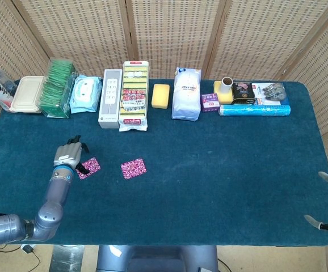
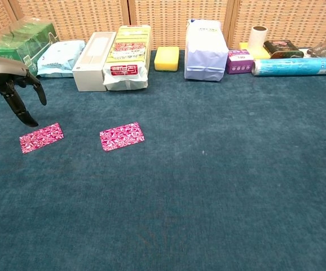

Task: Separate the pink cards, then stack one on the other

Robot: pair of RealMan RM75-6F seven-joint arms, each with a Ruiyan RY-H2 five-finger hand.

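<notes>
Both views are bright and evenly lit from above, with only soft, faint shadows under the boxes along the far edge. Focus is sharp throughout, with no glare and little visible distortion at the edges.
</notes>
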